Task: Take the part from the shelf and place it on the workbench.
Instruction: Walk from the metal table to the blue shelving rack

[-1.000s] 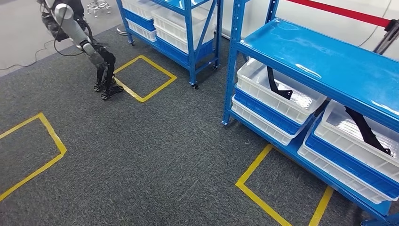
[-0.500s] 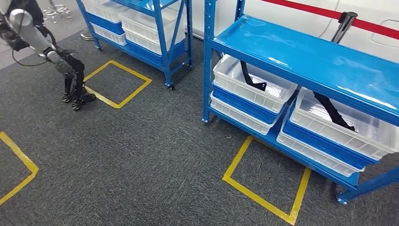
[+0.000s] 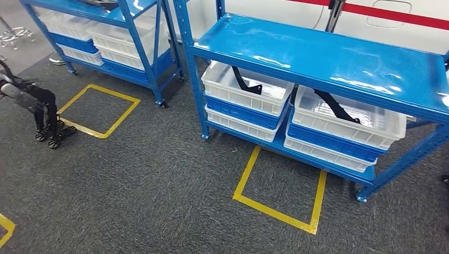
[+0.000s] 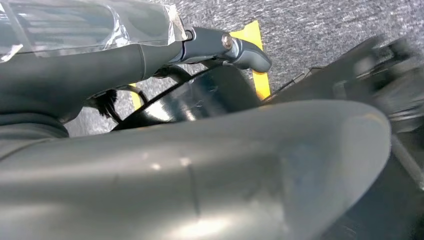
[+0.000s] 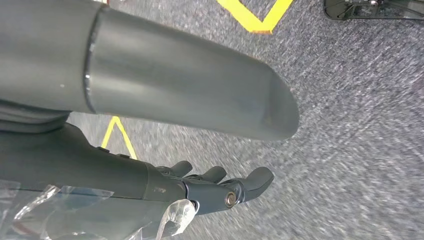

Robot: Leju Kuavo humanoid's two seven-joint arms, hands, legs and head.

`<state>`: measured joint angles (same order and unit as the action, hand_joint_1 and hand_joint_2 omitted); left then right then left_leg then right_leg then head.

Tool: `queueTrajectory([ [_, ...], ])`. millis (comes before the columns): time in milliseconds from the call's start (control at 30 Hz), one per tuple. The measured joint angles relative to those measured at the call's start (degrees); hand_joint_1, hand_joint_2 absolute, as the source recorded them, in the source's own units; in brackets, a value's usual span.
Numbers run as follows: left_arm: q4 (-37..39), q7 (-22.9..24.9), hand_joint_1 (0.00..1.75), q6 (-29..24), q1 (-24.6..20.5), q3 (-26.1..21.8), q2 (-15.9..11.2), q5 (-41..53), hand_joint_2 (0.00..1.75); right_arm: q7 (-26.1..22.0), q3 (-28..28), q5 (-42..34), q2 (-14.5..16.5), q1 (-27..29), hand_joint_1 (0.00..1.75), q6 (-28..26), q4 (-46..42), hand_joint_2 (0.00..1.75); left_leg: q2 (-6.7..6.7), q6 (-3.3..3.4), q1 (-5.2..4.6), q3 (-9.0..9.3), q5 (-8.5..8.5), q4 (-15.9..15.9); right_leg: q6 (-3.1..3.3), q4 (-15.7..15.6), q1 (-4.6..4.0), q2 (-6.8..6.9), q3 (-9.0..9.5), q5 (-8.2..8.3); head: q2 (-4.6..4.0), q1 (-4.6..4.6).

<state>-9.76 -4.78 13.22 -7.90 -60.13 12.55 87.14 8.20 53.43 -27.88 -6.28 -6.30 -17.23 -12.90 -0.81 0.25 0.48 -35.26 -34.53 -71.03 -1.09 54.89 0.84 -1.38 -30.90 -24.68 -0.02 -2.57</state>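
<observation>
Camera panned right — shelf (image 3: 317,53) nearer the centre.

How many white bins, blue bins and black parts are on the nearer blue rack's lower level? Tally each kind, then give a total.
White bins: 4
Blue bins: 2
Black parts: 2
Total: 8
</observation>
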Motion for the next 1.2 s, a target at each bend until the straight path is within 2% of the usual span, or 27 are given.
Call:
queueTrajectory([
  [33,0.0,-0.1,0.0,0.0,0.0,0.0,0.0,0.0,0.0,-0.1,0.0,-0.1,0.0,0.1,0.0,-0.1,0.0,0.0,0.19,0.13,-0.02,-0.51,0.45,-0.7,0.03,0.0,-0.08,-0.8,-0.01,0.03,0.0,-0.02],
  [67,0.1,-0.1,0.0,0.0,0.0,0.0,0.0,0.0,0.0,-0.2,0.0,-0.2,0.0,0.1,0.0,-0.2,0.0,0.0,0.43,0.39,-0.07,0.08,1.96,1.0,0.05,0.0,-0.15,-1.59,0.03,0.06,0.0,-0.03],
  [100,0.1,0.1,0.0,0.0,-0.1,0.0,0.0,0.0,0.0,-0.4,0.0,-0.3,0.1,0.1,0.0,-0.2,0.0,0.0,0.96,0.77,-0.14,1.62,4.12,4.6,0.03,0.0,-0.2,-2.36,0.11,0.09,0.0,-0.03],
  [167,0.1,0.7,0.0,0.0,-0.2,0.0,0.0,0.0,0.0,-0.6,0.0,-0.3,0.5,0.1,0.0,-0.2,0.0,0.0,3.46,1.73,-0.35,5.07,7.8,12.7,-0.12,0.0,-0.27,-3.73,0.16,0.15,0.0,-0.04],
  [233,0.1,1.3,0.0,0.0,-0.2,0.0,0.0,0.0,0.0,-0.5,0.0,-0.3,0.9,0.1,0.0,-0.2,0.0,0.0,4.85,2.29,-0.65,6.51,8.93,16.3,-0.63,0.0,-0.23,-4.87,-0.03,0.26,0.0,-0.06],
  [300,0.1,1.4,0.0,0.0,-0.4,0.1,0.1,0.0,0.0,-0.1,0.0,-0.4,0.9,0.4,0.0,-0.3,0.0,0.0,3.82,2.57,-0.74,6.63,9.2,16.9,-1.33,-0.1,-0.21,-5.71,-0.3,0.43,0.01,-0.06],
  [367,0.2,1.1,0.0,-0.3,-0.6,0.1,0.4,0.0,0.0,0.2,0.0,-0.4,0.9,0.4,0.0,-0.3,0.1,0.0,2.59,3.05,-0.49,6.75,9.74,17.5,-1.89,1.6,-0.23,-3.9,-1.18,-0.78,0.01,0.06],
  [433,0.3,0.5,0.0,-0.6,-0.7,0.1,0.7,0.0,0.0,0.3,0.0,-0.5,1.0,0.2,0.0,-0.3,0.2,0.0,1.06,3.37,-0.38,6.75,9.96,17.7,-2.44,8.0,-0.15,-0.78,-4.1,-4.5,0.01,0.25],
  [467,0.4,0.1,0.0,-0.6,-0.6,0.1,0.8,0.0,0.0,0.3,0.0,-0.5,1.0,0.2,0.0,-0.4,0.2,0.0,0.22,3.46,-0.41,6.68,9.94,17.7,-2.77,12.1,-0.07,0.05,-6.03,-6.46,0.01,0.3],
  [500,0.5,-0.2,0.0,-0.5,-0.6,0.1,1.0,0.0,0.0,0.3,0.0,-0.5,1.0,0.1,0.0,-0.4,0.2,0.0,-0.62,3.46,-0.43,6.64,9.91,17.7,-3.05,15.3,0.02,0.44,-7.54,-7.65,0.01,0.33],
  [533,0.6,-0.5,0.0,-0.5,-0.7,0.1,1.1,0.0,0.0,0.3,0.0,-0.6,0.9,0.1,0.0,-0.4,0.2,0.0,-1.37,3.44,-0.42,6.62,9.87,17.7,-3.32,16.6,0.14,0.67,-8.11,-7.74,0.0,0.34],
  [567,0.7,-0.7,0.0,-0.5,-0.8,0.1,1.3,0.0,0.0,0.3,0.0,-0.6,0.8,0.2,0.0,-0.4,0.2,0.0,-2.03,3.37,-0.35,6.65,9.8,17.7,-3.57,15.6,0.28,0.96,-7.48,-6.75,0.0,0.34],
  [600,0.9,-0.9,0.0,-0.6,-0.9,0.1,1.6,0.0,0.0,0.3,0.0,-0.6,0.7,0.2,0.0,-0.4,0.2,0.0,-2.59,3.22,-0.25,6.74,9.68,17.6,-3.81,12.4,0.46,1.58,-5.7,-4.96,0.0,0.34],
  [667,1.0,-1.0,0.0,-1.2,-1.0,0.1,1.9,0.0,0.0,0.3,0.0,-0.7,0.5,0.1,0.0,-0.4,0.2,0.0,-3.61,2.6,-0.32,6.93,9.22,17.3,-4.0,4.2,0.65,4.26,-1.36,-1.61,0.0,0.37],
  [700,1.1,-1.0,0.0,-1.6,-1.0,0.1,2.0,0.0,0.0,0.3,0.0,-0.8,0.4,0.0,0.0,-0.4,0.2,0.0,-4.08,2.22,-0.46,7.0,8.96,17.1,-3.66,1.6,0.65,5.18,-0.08,-0.75,0.0,0.35],
  [733,1.2,-1.0,0.0,-2.3,-1.0,0.1,2.1,0.0,0.0,0.3,0.0,-0.8,0.4,0.0,0.0,-0.4,0.2,0.0,-4.55,1.87,-0.61,7.08,8.73,17.0,-3.15,0.5,0.57,5.58,0.37,-0.52,0.0,0.31],
  [800,1.4,-1.1,0.0,-3.7,-1.1,0.1,2.2,0.0,0.0,0.2,0.0,-0.8,0.3,0.0,0.0,-0.5,0.2,0.0,-5.46,1.22,-0.52,7.33,8.49,16.9,-1.92,0.4,0.36,4.34,0.08,-0.43,0.0,0.22],
  [833,1.5,-1.1,0.0,-4.6,-1.2,0.1,2.3,0.0,0.0,0.1,0.0,-0.8,0.2,0.0,0.0,-0.5,0.2,0.0,-5.03,0.84,-0.34,7.35,8.12,16.6,-1.52,0.3,0.35,3.77,0.0,-0.33,0.0,0.19],
  [900,1.8,-0.8,0.0,-5.7,-1.3,0.1,2.3,0.0,0.0,0.0,0.0,-0.9,0.2,-0.1,0.0,-0.6,0.2,0.0,-2.69,0.22,-0.02,6.02,5.65,13.0,-0.75,0.2,0.48,2.79,-0.09,-0.01,0.0,0.1],
  [933,1.9,-0.6,0.0,-5.8,-1.3,0.1,2.3,0.0,0.0,0.0,0.0,-0.9,0.2,-0.1,0.0,-0.6,0.2,0.0,-1.26,0.04,0.06,4.45,3.63,9.4,-0.49,0.2,0.45,2.27,-0.21,0.11,0.0,0.03],
  [967,2.1,-0.4,0.0,-5.8,-1.3,0.1,2.3,0.0,0.0,0.0,0.0,-0.9,0.2,-0.2,0.0,-0.6,0.2,0.0,-0.48,-0.01,0.09,2.45,1.62,5.1,-0.27,0.2,0.37,1.63,-0.35,0.21,0.0,-0.02],
  [1000,2.1,-0.2,0.0,-5.8,-1.3,0.1,2.3,0.0,0.0,0.0,0.0,-1.0,0.2,-0.2,0.0,-0.6,0.2,0.0,-0.12,0.02,0.06,0.68,0.28,1.5,-0.13,0.2,0.24,0.9,-0.47,0.29,0.0,-0.07],
  [1033,2.2,0.0,0.0,-5.8,-1.3,0.1,2.2,0.0,0.0,0.0,0.0,-1.0,0.2,-0.2,0.0,-0.6,0.2,0.0,0.07,0.11,0.03,-0.39,0.0,-0.6,-0.05,0.3,0.12,0.13,-0.55,0.35,0.0,-0.12],
  [1067,2.2,0.1,0.0,-5.8,-1.2,0.1,2.2,0.0,0.0,0.0,0.0,-1.0,0.2,-0.1,0.0,-0.6,0.2,0.0,0.24,0.32,-0.03,-0.43,0.87,-0.3,-0.03,0.3,0.04,-0.67,-0.56,0.39,0.0,-0.14],
  [1100,2.3,0.2,0.0,-5.8,-1.3,0.1,2.1,0.0,0.0,0.0,0.0,-1.0,0.2,-0.1,0.0,-0.6,0.2,0.0,0.58,0.69,-0.14,0.68,2.72,2.3,-0.06,0.3,-0.04,-1.43,-0.51,0.45,0.0,-0.17],
  [1167,2.3,0.2,0.0,-5.8,-1.4,0.1,2.1,0.0,0.0,0.0,0.0,-1.0,0.3,-0.1,0.0,-0.6,0.2,0.0,2.81,1.76,-0.4,4.22,6.84,10.6,-0.26,0.3,-0.15,-2.82,-0.46,0.58,0.0,-0.19],
  [1200,2.3,0.2,0.0,-5.7,-1.4,0.1,2.1,0.0,0.0,0.1,0.0,-0.9,0.4,-0.1,0.0,-0.6,0.2,0.0,3.83,2.18,-0.55,5.51,8.13,13.8,-0.46,0.3,-0.2,-3.37,-0.51,0.65,0.0,-0.19],
])
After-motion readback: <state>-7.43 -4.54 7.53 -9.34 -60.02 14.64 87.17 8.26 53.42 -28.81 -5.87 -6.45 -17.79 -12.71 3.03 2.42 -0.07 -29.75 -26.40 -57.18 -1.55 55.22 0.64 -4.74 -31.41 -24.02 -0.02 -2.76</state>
